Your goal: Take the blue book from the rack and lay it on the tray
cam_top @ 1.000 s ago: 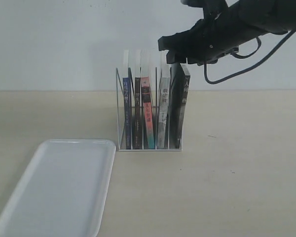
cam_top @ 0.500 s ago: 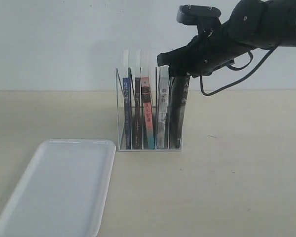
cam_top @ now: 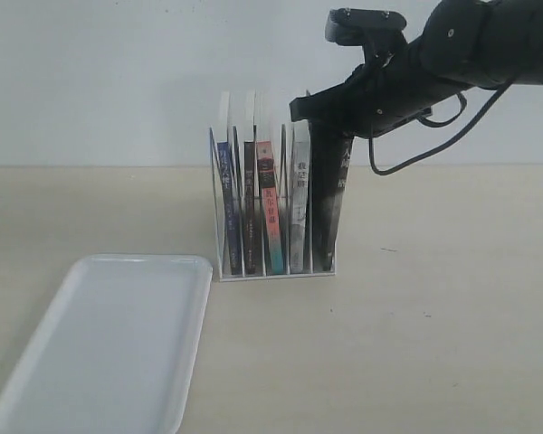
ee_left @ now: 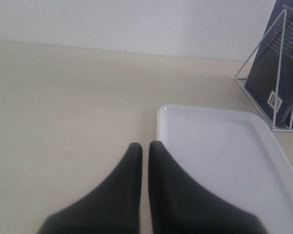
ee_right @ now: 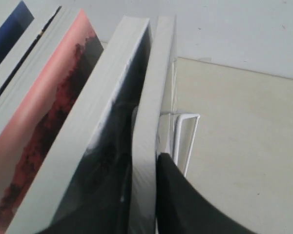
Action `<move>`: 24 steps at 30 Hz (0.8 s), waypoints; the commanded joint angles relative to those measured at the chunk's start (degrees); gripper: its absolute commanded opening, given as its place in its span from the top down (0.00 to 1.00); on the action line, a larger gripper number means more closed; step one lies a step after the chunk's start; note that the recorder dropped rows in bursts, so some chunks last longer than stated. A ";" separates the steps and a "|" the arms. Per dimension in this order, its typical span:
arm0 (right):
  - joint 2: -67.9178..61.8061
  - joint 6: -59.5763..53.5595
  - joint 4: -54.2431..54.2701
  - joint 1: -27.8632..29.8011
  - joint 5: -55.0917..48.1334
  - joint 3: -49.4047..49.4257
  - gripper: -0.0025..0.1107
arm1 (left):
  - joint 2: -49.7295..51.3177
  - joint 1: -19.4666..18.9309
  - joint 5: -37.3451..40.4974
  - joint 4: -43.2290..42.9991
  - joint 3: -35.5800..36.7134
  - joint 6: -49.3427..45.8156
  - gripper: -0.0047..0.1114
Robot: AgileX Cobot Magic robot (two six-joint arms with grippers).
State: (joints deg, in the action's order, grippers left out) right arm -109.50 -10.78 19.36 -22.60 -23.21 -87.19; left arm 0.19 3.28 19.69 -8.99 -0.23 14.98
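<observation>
Black fingers of my right gripper [cam_top: 319, 116] pinch the black book [cam_top: 328, 217], rightmost in the rack [cam_top: 276, 274]; left gripper [ee_left: 144, 145] fingers are pressed together.

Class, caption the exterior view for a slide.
Right gripper at the black book's top in the rack; blue book stands leftmost.

The exterior view stands in front of the worktop [cam_top: 452, 316], low and almost level, facing the wall [cam_top: 90, 81] from a middle distance — the rack [cam_top: 276, 274] is at centre and the tray [cam_top: 109, 344] nearer the camera on the left. The left wrist view slants down past the left hand [ee_left: 145, 146], close over the worktop; it shares the tray's corner and the rack's end with the exterior view. The right wrist view looks steeply down, very near, onto the books' [ee_right: 88, 122] top edges in the rack.
</observation>
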 commanded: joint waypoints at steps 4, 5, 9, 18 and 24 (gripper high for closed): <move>3.11 0.15 0.33 0.06 -0.22 -0.16 0.98 | -0.19 0.23 -0.10 0.21 0.23 0.41 0.92; 3.36 0.43 0.33 0.06 -0.22 -0.16 0.98 | -0.19 0.23 -0.10 0.21 0.23 0.41 0.92; 4.30 1.76 0.33 0.06 0.07 -0.16 0.98 | -0.19 0.23 -0.10 0.21 0.23 0.41 0.92; 7.71 3.51 0.33 0.06 3.39 -0.16 0.98 | -0.19 0.23 -0.10 0.21 0.23 0.41 0.92; 9.75 4.27 0.33 0.06 4.19 -0.16 0.98 | -0.19 0.23 -0.10 0.21 0.23 0.41 0.92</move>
State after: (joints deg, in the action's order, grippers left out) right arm -101.84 -7.11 18.58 -22.60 -22.19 -86.76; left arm 0.19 3.28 19.69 -8.99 -0.23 14.98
